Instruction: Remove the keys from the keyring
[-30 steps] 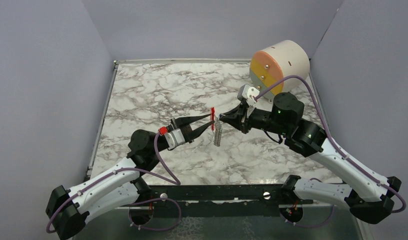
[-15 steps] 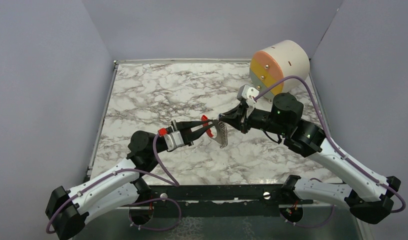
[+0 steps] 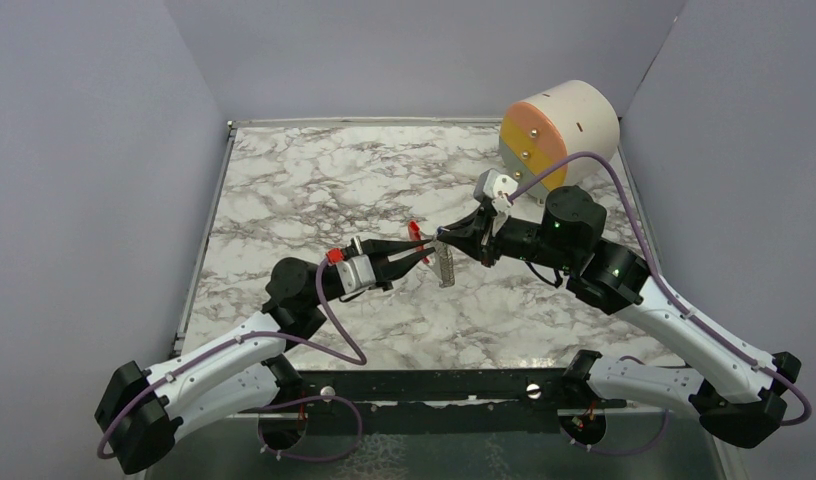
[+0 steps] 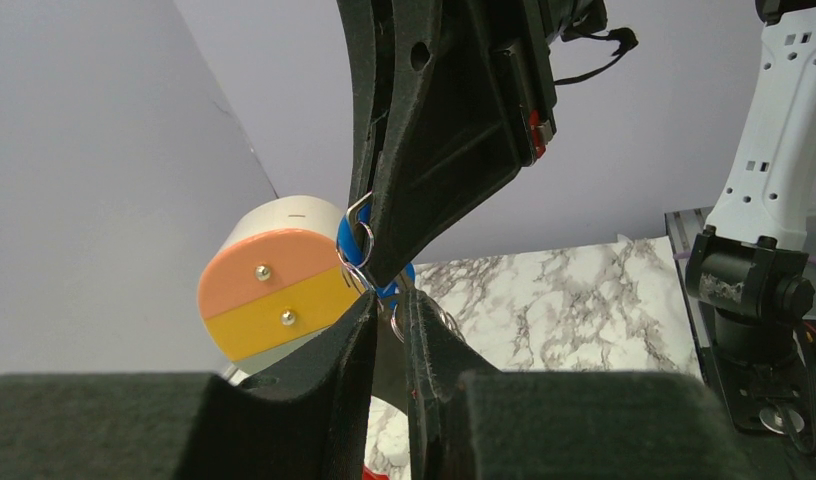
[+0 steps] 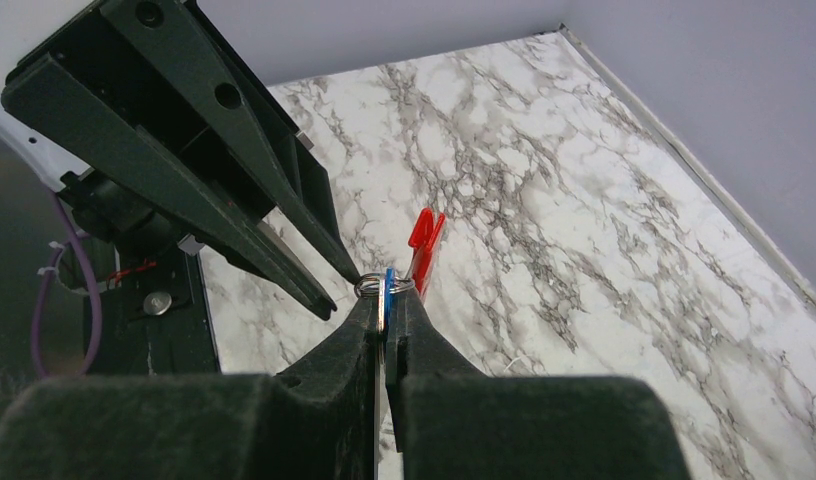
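Starting nearest the camera in the overhead view, the left arm is reaching up from the lower left, and its elbow is sitting a little further right than a second ago. The left gripper (image 3: 424, 256) is now meeting the bunch at the middle of the frame. Its fingers (image 4: 356, 335) are standing almost together with a thin slit between them, narrower than a second ago. A small silver ring (image 4: 398, 322) is showing in that slit, but I cannot tell whether they are actually pinching it.

The red keyring (image 3: 414, 231) is poking up just above those fingertips. A second ago it was standing upright, edge-on to the camera, right at the tips; now it is leaning over and sitting slightly left of there.

The keys (image 3: 445, 266) are dangling in the air above the marble table (image 3: 314, 180), just right of the keyring, a touch right of where they were hanging before.

Above them, the right gripper (image 3: 443, 236) is coming in from the right, pressed together on the blue-headed key (image 5: 388, 287), same as before.

Further back, the round drawer unit (image 3: 559, 128) is sitting at the upper right, unmoved.
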Action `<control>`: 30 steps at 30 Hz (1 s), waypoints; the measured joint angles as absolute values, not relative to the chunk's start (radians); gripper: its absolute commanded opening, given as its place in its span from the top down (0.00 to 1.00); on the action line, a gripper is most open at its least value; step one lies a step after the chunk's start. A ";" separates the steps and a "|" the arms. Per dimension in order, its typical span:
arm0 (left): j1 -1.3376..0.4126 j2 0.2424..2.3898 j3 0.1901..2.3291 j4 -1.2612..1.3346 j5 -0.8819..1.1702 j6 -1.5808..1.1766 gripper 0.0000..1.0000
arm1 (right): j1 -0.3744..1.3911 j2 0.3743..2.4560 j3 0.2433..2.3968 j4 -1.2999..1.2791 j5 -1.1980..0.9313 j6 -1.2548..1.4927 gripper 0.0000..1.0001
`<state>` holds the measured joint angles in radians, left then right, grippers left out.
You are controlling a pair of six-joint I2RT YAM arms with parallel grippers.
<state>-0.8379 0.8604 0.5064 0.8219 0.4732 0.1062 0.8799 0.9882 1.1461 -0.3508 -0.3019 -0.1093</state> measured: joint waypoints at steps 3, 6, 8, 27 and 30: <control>-0.838 0.878 0.501 0.834 0.472 0.101 0.81 | 0.880 0.988 1.143 -0.349 -0.302 -0.109 0.99; -0.838 0.892 0.499 0.843 0.471 0.099 0.81 | 0.880 0.988 1.143 -0.348 -0.302 -0.109 0.99; -0.838 0.896 0.499 0.848 0.471 0.097 0.81 | 0.880 0.988 1.142 -0.347 -0.304 -0.109 0.99; -0.837 0.919 0.493 0.905 0.452 0.089 1.00 | 0.880 0.986 1.127 -0.344 -0.309 -0.109 0.99; -0.834 0.925 0.493 0.910 0.445 0.087 1.00 | 0.880 0.985 1.127 -0.344 -0.309 -0.109 0.99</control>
